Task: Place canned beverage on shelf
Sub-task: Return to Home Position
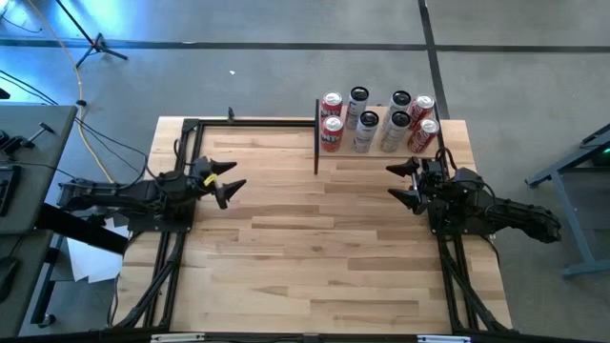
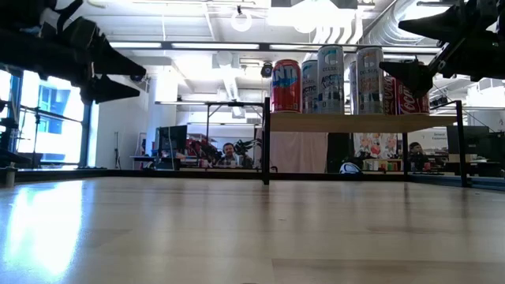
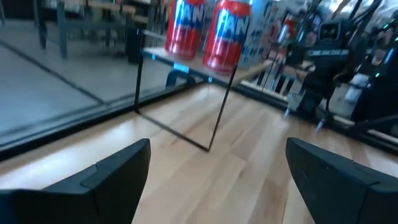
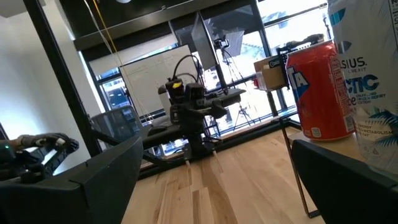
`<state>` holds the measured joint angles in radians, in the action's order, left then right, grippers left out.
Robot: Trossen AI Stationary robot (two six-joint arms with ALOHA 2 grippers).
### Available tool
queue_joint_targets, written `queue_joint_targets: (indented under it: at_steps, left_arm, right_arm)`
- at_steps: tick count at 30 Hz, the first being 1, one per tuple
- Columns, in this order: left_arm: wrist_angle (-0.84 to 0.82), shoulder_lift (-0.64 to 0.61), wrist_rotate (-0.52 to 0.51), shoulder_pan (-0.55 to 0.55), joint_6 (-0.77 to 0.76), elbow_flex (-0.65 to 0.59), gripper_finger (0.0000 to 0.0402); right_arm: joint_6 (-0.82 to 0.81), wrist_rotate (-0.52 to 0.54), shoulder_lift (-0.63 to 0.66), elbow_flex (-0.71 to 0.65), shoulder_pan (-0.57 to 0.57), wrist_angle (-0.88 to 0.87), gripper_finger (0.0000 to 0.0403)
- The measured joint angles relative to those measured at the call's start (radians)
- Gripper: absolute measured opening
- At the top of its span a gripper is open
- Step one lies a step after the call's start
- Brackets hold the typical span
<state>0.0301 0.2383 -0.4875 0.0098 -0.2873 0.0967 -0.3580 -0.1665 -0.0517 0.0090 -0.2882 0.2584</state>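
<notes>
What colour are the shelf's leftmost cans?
The cans are red-orange, clearest in the left wrist view.

shelf (image 1: 348, 148) is set at the desk's (image 1: 315, 238) far right corner. Eight cans (image 1: 368, 129) are stood on it, two rows of four. left tool (image 1: 236, 175) is held at left edge, right tool (image 1: 391, 183) just before shelf.

A robotics lab inside an open office was suggested: a whiteboard (image 4: 149, 71) and camera tripod (image 4: 225, 62) were seen ahead of the right pincer (image 4: 214, 162), exposed ducts (image 2: 394, 20) above it, a seated person (image 2: 229, 154) far beyond.
</notes>
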Motion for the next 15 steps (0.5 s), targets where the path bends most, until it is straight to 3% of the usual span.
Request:
queue_joint_targets:
  at_steps: [4, 15]
  left_arm:
    - [0.075, -0.062, 0.008, 0.017, 0.084, -0.085, 0.0351]
    - [0.035, -0.104, 0.012, 0.045, 0.438, -0.083, 0.0351]
  right_arm:
    - [0.0, 0.0, 0.0, 0.0, 0.0, 0.0, 0.0399]
    - [0.0, 0.0, 0.0, 0.0, 0.0, -0.022, 0.0399]
